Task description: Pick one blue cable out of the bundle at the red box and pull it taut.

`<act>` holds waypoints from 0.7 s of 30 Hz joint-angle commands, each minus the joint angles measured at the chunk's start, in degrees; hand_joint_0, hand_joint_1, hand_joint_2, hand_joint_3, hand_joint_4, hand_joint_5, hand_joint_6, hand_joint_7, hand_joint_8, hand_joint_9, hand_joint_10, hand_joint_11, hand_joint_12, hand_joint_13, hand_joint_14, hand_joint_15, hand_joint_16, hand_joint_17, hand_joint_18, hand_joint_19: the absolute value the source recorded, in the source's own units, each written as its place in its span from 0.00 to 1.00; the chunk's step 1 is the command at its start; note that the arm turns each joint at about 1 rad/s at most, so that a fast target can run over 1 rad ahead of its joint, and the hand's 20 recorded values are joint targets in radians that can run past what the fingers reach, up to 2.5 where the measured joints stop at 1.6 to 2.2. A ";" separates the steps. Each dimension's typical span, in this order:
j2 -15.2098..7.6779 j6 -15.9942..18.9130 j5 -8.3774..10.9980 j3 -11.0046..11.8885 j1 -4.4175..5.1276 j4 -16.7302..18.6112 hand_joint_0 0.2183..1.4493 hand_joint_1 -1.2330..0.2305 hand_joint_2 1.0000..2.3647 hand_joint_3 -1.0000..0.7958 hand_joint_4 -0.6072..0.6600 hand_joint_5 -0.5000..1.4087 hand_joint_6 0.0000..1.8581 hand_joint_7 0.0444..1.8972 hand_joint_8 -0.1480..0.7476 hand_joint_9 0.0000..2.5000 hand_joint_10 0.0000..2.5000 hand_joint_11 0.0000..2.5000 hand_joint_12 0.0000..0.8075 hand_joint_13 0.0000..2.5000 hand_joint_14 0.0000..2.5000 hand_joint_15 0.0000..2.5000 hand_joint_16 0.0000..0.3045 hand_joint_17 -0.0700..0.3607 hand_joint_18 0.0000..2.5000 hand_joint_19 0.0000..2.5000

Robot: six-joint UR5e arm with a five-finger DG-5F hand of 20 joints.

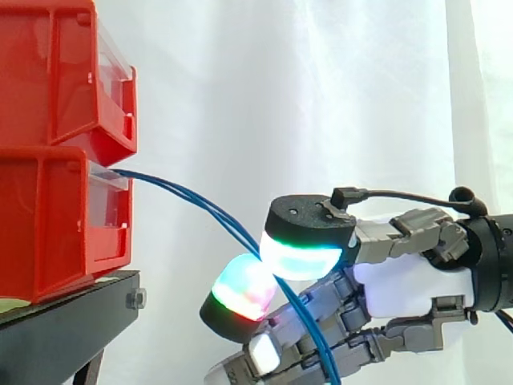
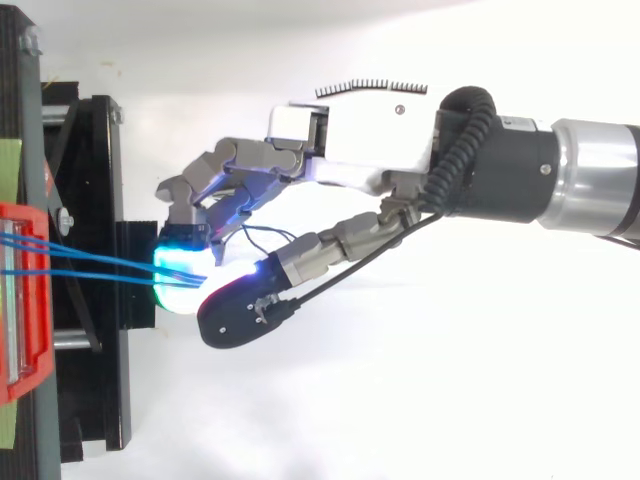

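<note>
Blue cables [image 1: 200, 200] leave the lower red box [image 1: 48, 224] and slope down into the hand [image 1: 401, 285]. The side view shows them passing between the curled thumb pad [image 1: 300, 257] and finger pad [image 1: 240, 289], pinched, then trailing below. From above, separate strands converge at the fingertips; the arm reaches in level.

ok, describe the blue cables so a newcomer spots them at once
Find the two stacked red bins on the black stand. From the front of the lower bin, thin blue cables arc down to the hand. They alone are thin, blue and hanging free.
</note>
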 commanded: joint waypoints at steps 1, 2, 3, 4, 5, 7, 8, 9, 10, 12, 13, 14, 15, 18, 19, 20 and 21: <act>0.74 -0.05 0.04 0.00 -0.05 -1.26 0.38 0.32 0.01 0.36 0.53 0.15 0.49 0.46 0.52 0.32 0.01 0.34 0.45 0.13 0.00 0.06 0.16 0.42 0.11 0.02; 0.83 -0.05 0.04 0.00 -0.05 -1.44 0.38 0.32 0.01 0.36 0.53 0.15 0.49 0.45 0.51 0.32 0.01 0.36 0.45 0.13 0.00 0.06 0.16 0.42 0.11 0.02; 0.83 -0.05 0.04 0.00 -0.05 -1.62 0.38 0.32 0.01 0.36 0.53 0.15 0.49 0.46 0.52 0.32 0.01 0.36 0.46 0.13 0.00 0.06 0.16 0.42 0.11 0.02; 1.00 -0.05 0.13 0.00 -0.05 -2.14 0.38 0.32 0.01 0.36 0.53 0.15 0.49 0.45 0.52 0.32 0.00 0.37 0.45 0.13 0.00 0.07 0.16 0.42 0.11 0.02; 1.09 -0.05 0.13 0.00 -0.05 -2.23 0.38 0.32 0.01 0.36 0.53 0.15 0.49 0.45 0.52 0.33 0.01 0.37 0.45 0.14 0.00 0.07 0.16 0.42 0.11 0.02; 1.27 -0.05 0.13 0.00 -0.14 -2.58 0.38 0.32 0.01 0.36 0.53 0.15 0.49 0.45 0.51 0.33 0.01 0.38 0.45 0.14 0.00 0.07 0.16 0.42 0.12 0.02; 1.27 -0.05 0.13 0.00 -0.14 -2.58 0.38 0.32 0.01 0.35 0.53 0.15 0.49 0.45 0.52 0.33 0.01 0.38 0.45 0.14 0.00 0.07 0.16 0.42 0.12 0.02; 1.27 0.12 0.31 0.35 -0.05 -3.02 0.38 0.33 0.01 0.35 0.53 0.15 0.49 0.45 0.52 0.33 0.00 0.39 0.45 0.14 0.00 0.07 0.16 0.42 0.12 0.02; 1.18 0.04 0.31 0.61 -0.05 -3.46 0.38 0.33 0.01 0.35 0.53 0.15 0.49 0.45 0.52 0.33 0.01 0.39 0.45 0.14 0.00 0.07 0.16 0.42 0.12 0.02; 1.27 -0.05 0.31 1.23 -0.05 -4.52 0.38 0.33 0.01 0.35 0.54 0.15 0.49 0.45 0.51 0.33 0.00 0.39 0.45 0.15 0.00 0.07 0.16 0.42 0.12 0.03; 1.27 0.04 0.31 1.32 -0.14 -4.87 0.38 0.32 0.01 0.35 0.54 0.15 0.49 0.45 0.51 0.34 0.00 0.39 0.45 0.15 0.00 0.07 0.16 0.42 0.12 0.03; 1.27 0.12 0.31 1.49 -0.05 -5.31 0.38 0.32 0.01 0.35 0.54 0.15 0.49 0.45 0.52 0.34 0.00 0.39 0.45 0.15 0.00 0.07 0.16 0.42 0.12 0.03; 1.18 -0.05 0.31 1.93 -0.14 -6.01 0.38 0.32 0.01 0.35 0.54 0.15 0.49 0.45 0.52 0.34 0.00 0.39 0.45 0.15 0.00 0.07 0.16 0.42 0.12 0.03; 1.27 -0.05 0.31 2.99 -0.05 -8.12 0.39 0.32 0.01 0.35 0.54 0.15 0.49 0.45 0.51 0.34 0.00 0.40 0.46 0.16 0.00 0.08 0.16 0.42 0.13 0.03; 1.27 -0.05 0.31 3.08 -0.05 -8.47 0.39 0.33 0.01 0.34 0.54 0.15 0.49 0.44 0.52 0.34 0.00 0.41 0.46 0.16 0.00 0.08 0.16 0.42 0.13 0.03; 1.27 0.04 0.31 3.43 -0.05 -9.17 0.39 0.33 0.01 0.34 0.54 0.15 0.49 0.44 0.52 0.35 0.00 0.42 0.46 0.16 0.00 0.09 0.16 0.42 0.13 0.03; 1.27 0.12 0.40 3.52 -0.05 -9.61 0.39 0.33 0.01 0.34 0.54 0.15 0.49 0.44 0.51 0.36 0.00 0.42 0.46 0.17 0.00 0.09 0.16 0.42 0.13 0.03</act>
